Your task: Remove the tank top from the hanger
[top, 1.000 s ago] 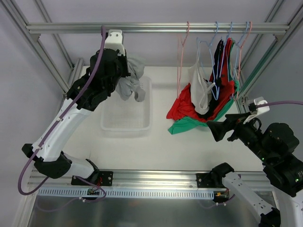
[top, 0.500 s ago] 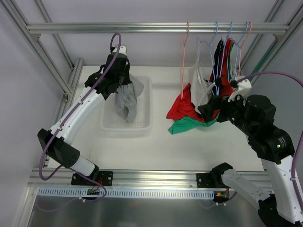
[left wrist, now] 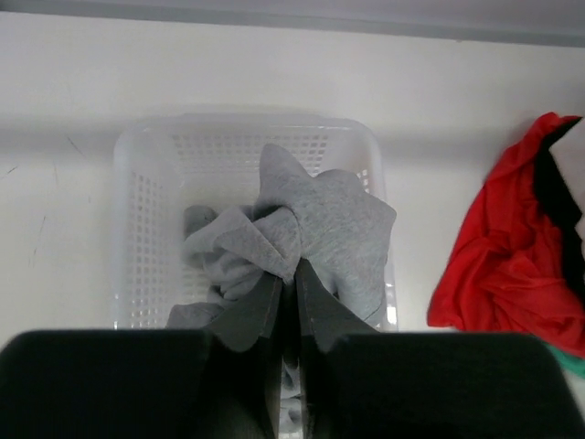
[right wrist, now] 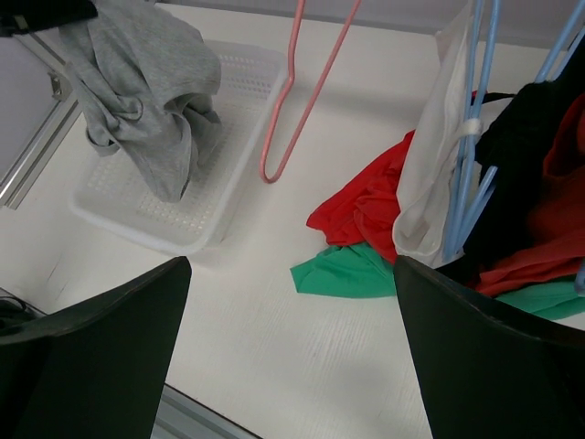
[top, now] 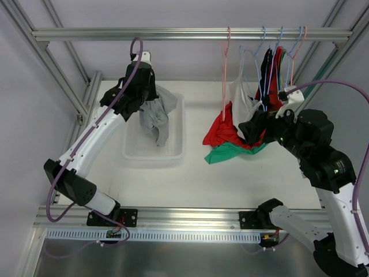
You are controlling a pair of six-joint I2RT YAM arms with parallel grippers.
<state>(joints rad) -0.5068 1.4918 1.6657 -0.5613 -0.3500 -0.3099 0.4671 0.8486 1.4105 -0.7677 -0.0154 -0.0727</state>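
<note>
Left wrist view shows me my left pincer (left wrist: pixel 286 273) clamped on the gray tank top (left wrist: pixel 320 224), which bunches at its tips over the white basket (left wrist: pixel 137 192), while my right pincer (right wrist: pixel 291 263) gapes wide, empty, well apart.

On my left wrist camera, the basket's (left wrist: pixel 137 229) near rim and the grey tank top's (left wrist: pixel 320 229) lower folds are hidden behind the left end effector (left wrist: pixel 287 279). Right of the basket, the red garment (left wrist: pixel 494 265) runs off the frame edge. On the right wrist camera the blue hangers (right wrist: pixel 473 82), also right of the basket, lose their hooks past the top edge
</note>
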